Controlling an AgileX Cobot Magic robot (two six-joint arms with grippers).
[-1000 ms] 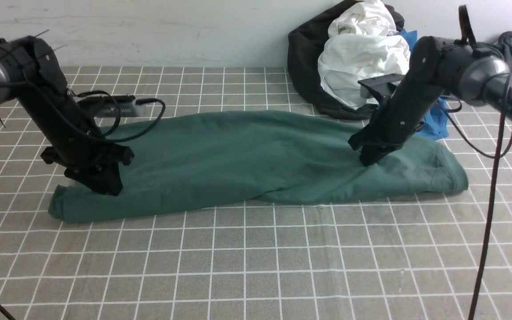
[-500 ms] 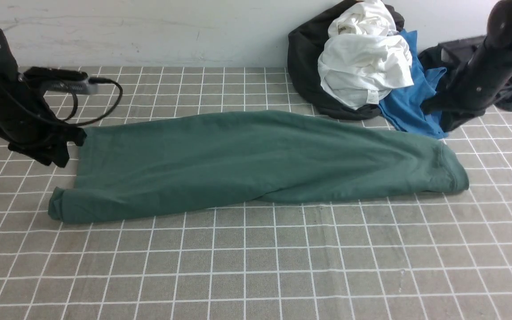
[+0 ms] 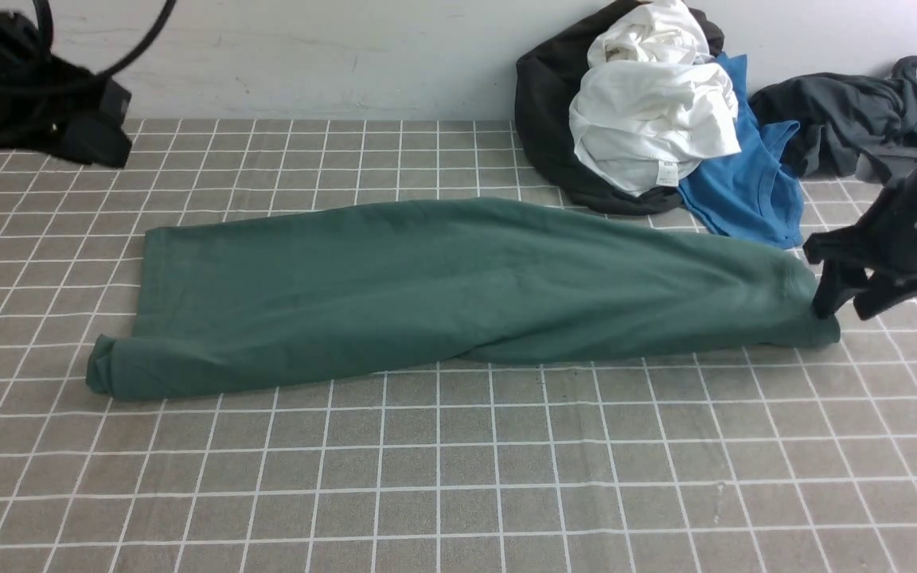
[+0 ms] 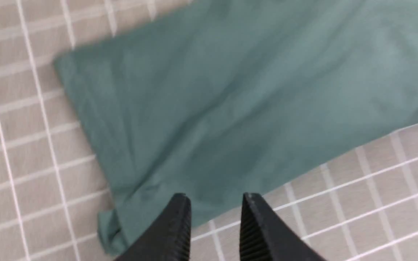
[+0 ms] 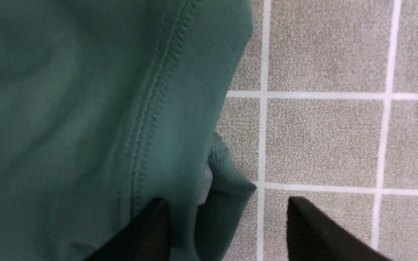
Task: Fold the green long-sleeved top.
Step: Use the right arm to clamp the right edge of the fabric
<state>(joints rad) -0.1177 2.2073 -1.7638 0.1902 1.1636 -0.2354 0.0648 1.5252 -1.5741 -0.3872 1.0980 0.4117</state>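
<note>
The green long-sleeved top [image 3: 442, 286] lies folded into a long band across the checked table, with its rolled end at the left and a ribbed edge [image 5: 227, 54] at the right. My right gripper [image 3: 847, 301] is low at that right end and open. In the right wrist view its jaws [image 5: 227, 206] stand wide, one finger over the fabric and the other over bare table, with a ribbed corner between them. My left gripper [image 3: 96, 143] hangs high at the back left, away from the top. In the left wrist view it [image 4: 216, 203] is open and empty above the top's [image 4: 209, 101] end.
A heap of clothes sits against the back wall at the right: a black garment [image 3: 546, 119], a white cloth [image 3: 649, 103], a bright blue shirt [image 3: 753, 191] and a dark grey garment [image 3: 848, 119]. The blue shirt lies just behind the top's right end.
Both arms left the top. The left rose away to the back left corner. The right swung out to the right, came down at the top's right end and opened its jaws.
</note>
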